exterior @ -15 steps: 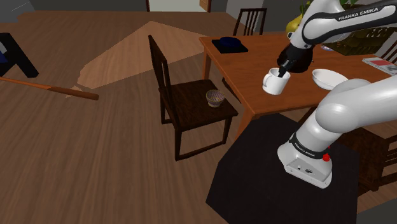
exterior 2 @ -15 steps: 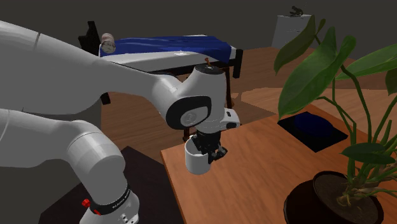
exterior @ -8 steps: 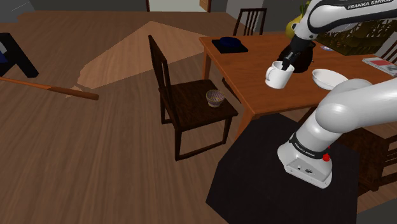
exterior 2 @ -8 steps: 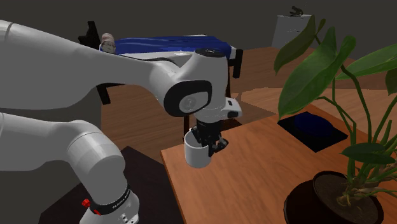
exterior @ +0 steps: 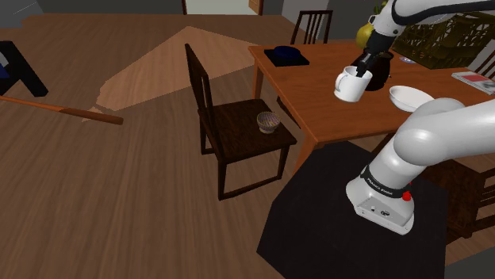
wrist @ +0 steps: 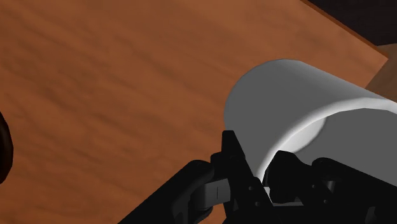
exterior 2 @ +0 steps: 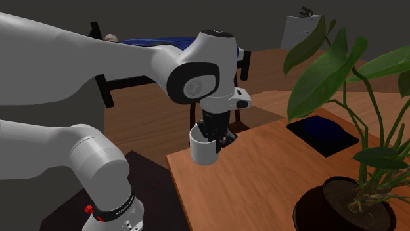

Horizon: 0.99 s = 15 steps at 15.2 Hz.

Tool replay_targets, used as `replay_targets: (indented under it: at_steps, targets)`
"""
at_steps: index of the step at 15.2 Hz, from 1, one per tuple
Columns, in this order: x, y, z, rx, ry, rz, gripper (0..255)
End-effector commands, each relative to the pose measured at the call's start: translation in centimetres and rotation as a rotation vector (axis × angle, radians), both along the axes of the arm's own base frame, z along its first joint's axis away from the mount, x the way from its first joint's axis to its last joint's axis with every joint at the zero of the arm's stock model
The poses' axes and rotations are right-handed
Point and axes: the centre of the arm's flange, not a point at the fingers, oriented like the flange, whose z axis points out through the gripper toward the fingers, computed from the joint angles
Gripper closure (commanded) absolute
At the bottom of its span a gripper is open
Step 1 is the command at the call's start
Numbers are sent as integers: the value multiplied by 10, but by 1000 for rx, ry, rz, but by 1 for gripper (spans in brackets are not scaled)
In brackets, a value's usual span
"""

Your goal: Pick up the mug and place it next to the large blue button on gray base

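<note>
White, straight-walled mug (exterior: 347,85) hung from my black two-finger claw (exterior: 364,70), which was clamped on its rim, one finger inside the wall and one outside, as the wrist view showed. It sat clear of the brown wooden table (exterior: 305,99), above the part nearer my stand and well apart from the low, dark blue button (exterior: 286,55) toward the table's far corner. I judged the mug stiff, fairly light and smooth-skinned, so a thin pinch on the rim could let it swing or slide, and a drop would likely chip it. A firm squeeze across the wall just below the lip seemed the soundest hold for carrying it.
</note>
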Motion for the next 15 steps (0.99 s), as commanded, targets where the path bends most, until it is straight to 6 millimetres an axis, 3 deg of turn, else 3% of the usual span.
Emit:
replay_targets:
  at_steps: [1, 12, 15]
  targets:
    - [0, -1, 11, 0, 0, 0, 255]
    - [0, -1, 68, 0, 0, 0, 255]
    - [20, -34, 63, 0, 0, 0, 255]
